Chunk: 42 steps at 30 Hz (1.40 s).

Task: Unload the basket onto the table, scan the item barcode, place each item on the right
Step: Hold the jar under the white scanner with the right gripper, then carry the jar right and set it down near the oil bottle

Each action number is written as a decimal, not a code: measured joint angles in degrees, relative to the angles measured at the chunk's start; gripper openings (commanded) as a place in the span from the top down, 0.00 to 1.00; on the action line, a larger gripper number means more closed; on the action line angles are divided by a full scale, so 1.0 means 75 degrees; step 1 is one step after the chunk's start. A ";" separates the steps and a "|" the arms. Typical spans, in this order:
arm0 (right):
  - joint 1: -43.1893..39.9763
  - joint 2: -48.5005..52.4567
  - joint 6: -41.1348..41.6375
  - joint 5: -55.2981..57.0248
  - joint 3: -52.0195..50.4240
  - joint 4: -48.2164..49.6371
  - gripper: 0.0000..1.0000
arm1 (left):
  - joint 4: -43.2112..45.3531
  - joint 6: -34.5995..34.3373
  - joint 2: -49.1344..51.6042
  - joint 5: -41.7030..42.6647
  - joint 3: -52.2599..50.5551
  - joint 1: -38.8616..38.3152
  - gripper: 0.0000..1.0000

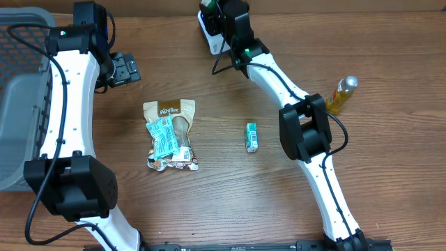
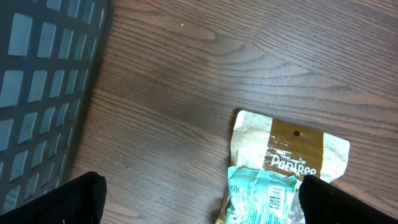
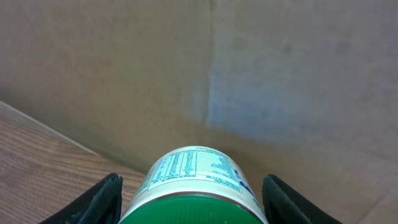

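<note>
A white bottle (image 3: 196, 168) with a green cap and a printed label sits between the fingers of my right gripper (image 3: 193, 199), which is shut on it at the cap. In the overhead view that gripper (image 1: 212, 24) holds the bottle (image 1: 207, 33) at the table's far edge, facing a plain brown wall. My left gripper (image 1: 125, 70) is open above the wood at the back left. Through its wrist camera the open left gripper (image 2: 202, 199) has bare table between its fingers, and a teal packet (image 2: 261, 196) with a barcode lies by the right finger.
A tan snack pouch (image 1: 171, 136) lies at mid-table with the teal packet (image 1: 162, 137) on top. A small green box (image 1: 251, 137) lies to its right. An amber bottle (image 1: 341, 95) lies at the right. A grey basket (image 1: 21, 104) fills the left edge.
</note>
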 measured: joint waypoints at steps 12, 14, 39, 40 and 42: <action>-0.0606 -0.2734 0.0603 -0.0125 0.0000 -0.5520 0.71 | 0.0003 0.0000 0.0000 -0.0003 0.0000 0.0000 0.00; -0.0851 -0.3281 0.0982 -0.0131 0.0055 -0.7356 0.71 | 0.0000 0.0000 0.0000 0.0003 0.0000 0.0000 0.01; -0.1888 -0.3392 0.1434 0.0181 -0.3893 -1.0086 0.66 | -0.0006 0.0000 0.0000 0.0003 0.0000 0.0000 0.00; -0.1888 -0.3392 0.1431 0.0268 -0.3893 -1.0025 0.66 | 0.0000 0.0000 0.0000 0.0003 0.0000 0.0000 0.01; -0.1891 -0.3392 0.1428 0.0364 -0.3893 -0.9958 0.66 | 0.0003 0.0000 0.0000 0.0003 0.0000 0.0000 0.00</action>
